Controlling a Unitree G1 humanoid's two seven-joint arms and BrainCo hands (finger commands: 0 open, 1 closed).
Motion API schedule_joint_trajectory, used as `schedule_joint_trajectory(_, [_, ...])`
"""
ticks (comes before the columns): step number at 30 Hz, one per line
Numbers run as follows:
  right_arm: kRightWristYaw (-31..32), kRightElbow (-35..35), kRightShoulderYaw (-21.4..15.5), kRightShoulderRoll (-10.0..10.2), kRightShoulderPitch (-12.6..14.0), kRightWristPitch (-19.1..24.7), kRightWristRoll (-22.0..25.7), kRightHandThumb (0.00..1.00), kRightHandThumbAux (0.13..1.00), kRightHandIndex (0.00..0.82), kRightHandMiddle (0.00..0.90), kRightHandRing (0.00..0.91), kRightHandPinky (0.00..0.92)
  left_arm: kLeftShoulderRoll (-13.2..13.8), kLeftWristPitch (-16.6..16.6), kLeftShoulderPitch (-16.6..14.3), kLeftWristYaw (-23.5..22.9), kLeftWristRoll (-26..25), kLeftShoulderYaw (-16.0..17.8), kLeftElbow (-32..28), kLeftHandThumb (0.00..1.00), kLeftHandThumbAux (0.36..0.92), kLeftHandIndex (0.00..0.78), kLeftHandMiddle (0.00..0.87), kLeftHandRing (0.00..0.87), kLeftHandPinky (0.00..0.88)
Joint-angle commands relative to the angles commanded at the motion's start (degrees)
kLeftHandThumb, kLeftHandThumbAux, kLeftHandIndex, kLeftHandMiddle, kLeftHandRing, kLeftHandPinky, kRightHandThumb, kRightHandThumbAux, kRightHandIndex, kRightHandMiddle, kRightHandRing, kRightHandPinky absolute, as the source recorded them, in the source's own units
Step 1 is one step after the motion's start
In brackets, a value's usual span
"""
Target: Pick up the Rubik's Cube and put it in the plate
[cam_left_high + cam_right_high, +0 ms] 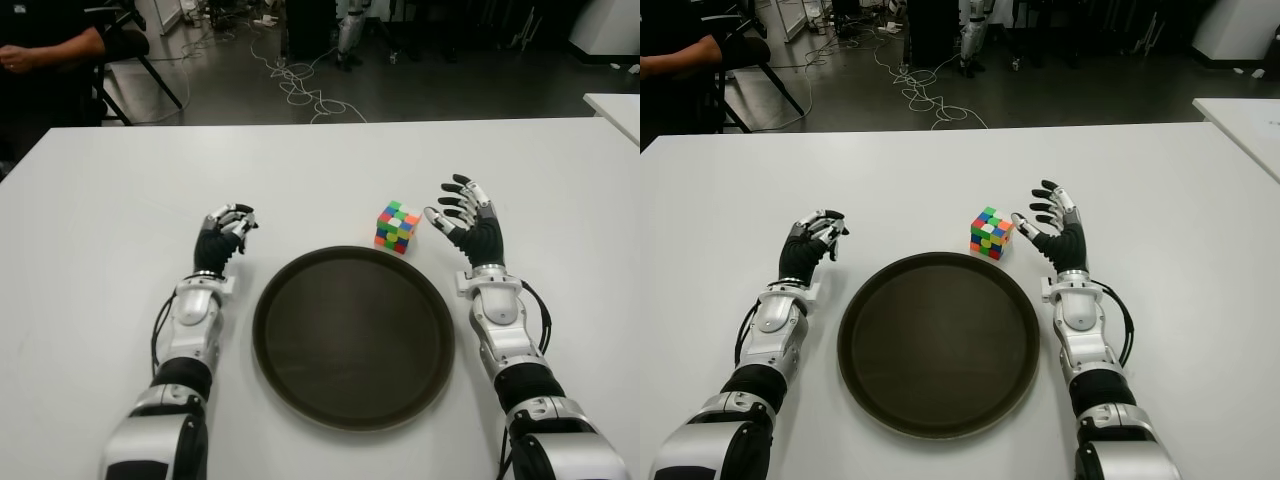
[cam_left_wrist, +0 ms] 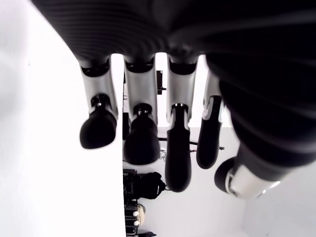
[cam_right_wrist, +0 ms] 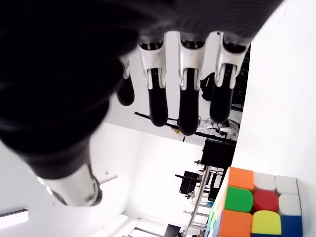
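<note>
The Rubik's Cube [image 1: 397,227] stands on the white table [image 1: 100,220] just past the far right rim of the round dark plate [image 1: 290,300]. My right hand [image 1: 462,212] is close to the cube's right side, fingers spread, holding nothing; the right wrist view shows the cube [image 3: 256,205] apart from the fingertips [image 3: 188,116]. My left hand [image 1: 228,226] shows left of the plate with its fingers curled and nothing in them. The plate holds nothing.
A person's arm [image 1: 45,50] and a chair show beyond the far left table edge. Cables [image 1: 300,85] lie on the floor behind. A second white table corner [image 1: 615,105] shows at the far right.
</note>
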Motion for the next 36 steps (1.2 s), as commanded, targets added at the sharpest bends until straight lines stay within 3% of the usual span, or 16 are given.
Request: schedule_joint_trajectory(36, [0.03, 0.14, 0.07, -0.02, 0.23, -0.4, -0.09, 0.288, 0.73, 0.201, 0.271, 0.288, 0.304, -0.03, -0.1, 0.5, 0.16, -0.12, -0.15, -0.67, 0.851, 0.658, 0.422, 0.573, 0.76, 0.759])
